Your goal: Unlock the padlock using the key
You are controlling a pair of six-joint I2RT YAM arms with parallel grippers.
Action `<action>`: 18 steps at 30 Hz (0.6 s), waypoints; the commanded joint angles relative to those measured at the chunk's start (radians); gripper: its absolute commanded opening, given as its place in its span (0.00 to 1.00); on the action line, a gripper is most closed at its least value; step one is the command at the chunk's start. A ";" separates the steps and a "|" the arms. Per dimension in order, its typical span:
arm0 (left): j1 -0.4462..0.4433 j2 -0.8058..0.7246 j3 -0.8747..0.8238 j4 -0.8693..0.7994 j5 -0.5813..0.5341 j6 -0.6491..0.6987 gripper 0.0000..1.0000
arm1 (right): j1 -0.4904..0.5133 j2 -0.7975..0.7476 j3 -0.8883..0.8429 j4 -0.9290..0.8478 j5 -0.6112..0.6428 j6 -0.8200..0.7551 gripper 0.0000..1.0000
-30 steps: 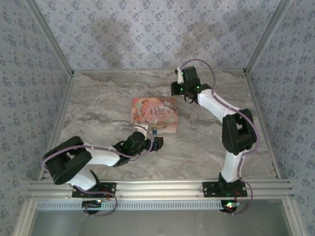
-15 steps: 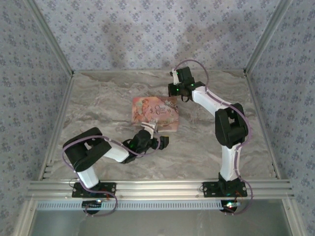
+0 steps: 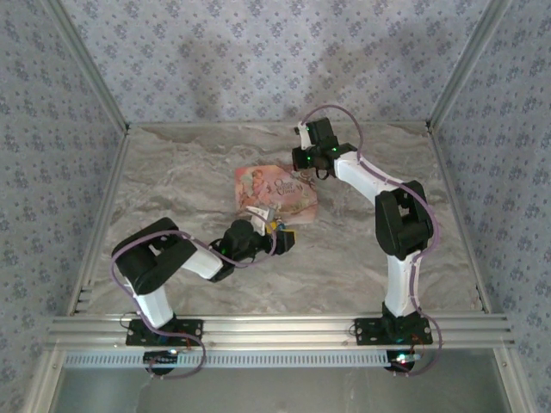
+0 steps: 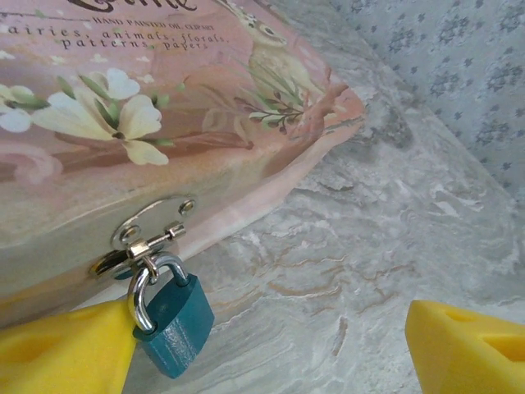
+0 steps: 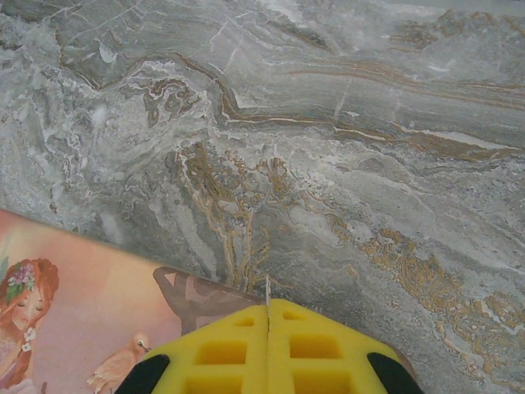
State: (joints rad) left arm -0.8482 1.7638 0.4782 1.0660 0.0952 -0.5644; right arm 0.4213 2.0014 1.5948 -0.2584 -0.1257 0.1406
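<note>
The small blue padlock [image 4: 172,316] hangs by its silvery shackle from a metal hasp on the edge of the pink illustrated box [image 4: 164,107]. My left gripper [image 4: 272,328] is open; its left yellow pad [image 4: 66,353] touches the padlock's side, and the other pad stands far off to the right. From above, the left gripper [image 3: 277,225] sits at the box's near edge around the padlock [image 3: 271,229]. My right gripper [image 5: 267,316] is shut over the box's far right corner [image 5: 197,300]. A thin metal tip, the key [image 5: 267,289], pokes out between its pads.
The box [image 3: 275,188] lies mid-table on the marble top [image 3: 172,172]. Patterned walls with metal frame posts [image 3: 452,86] close in the left, back and right. The right arm's elbow [image 3: 403,219] stands to the right of the box.
My left gripper has pushed forward to the box's near edge and now brackets the padlock. The box has shifted slightly right. My right gripper has lowered at the box's far corner.
</note>
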 commanded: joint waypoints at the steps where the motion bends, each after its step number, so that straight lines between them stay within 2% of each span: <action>1: 0.011 0.019 -0.002 0.108 0.069 -0.024 0.81 | 0.011 -0.006 -0.001 -0.001 0.016 -0.021 0.00; 5: 0.015 0.052 0.013 0.115 0.090 -0.050 0.77 | 0.012 -0.011 -0.002 -0.001 0.018 -0.026 0.00; 7: 0.018 0.077 0.018 0.131 0.097 -0.063 0.71 | 0.014 -0.013 -0.004 -0.002 0.020 -0.026 0.00; 10: 0.020 0.107 0.035 0.137 0.105 -0.083 0.71 | 0.017 -0.016 -0.007 0.000 0.020 -0.027 0.00; 13: 0.021 0.129 0.032 0.167 0.081 -0.099 0.78 | 0.019 -0.019 -0.015 -0.001 0.021 -0.030 0.00; 18: 0.021 0.147 0.034 0.211 0.070 -0.082 0.80 | 0.020 -0.030 -0.038 0.009 0.024 -0.035 0.00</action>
State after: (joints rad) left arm -0.8310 1.8893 0.4931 1.1984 0.1673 -0.6479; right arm 0.4347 2.0010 1.5696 -0.2558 -0.1177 0.1280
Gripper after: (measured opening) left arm 0.802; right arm 0.065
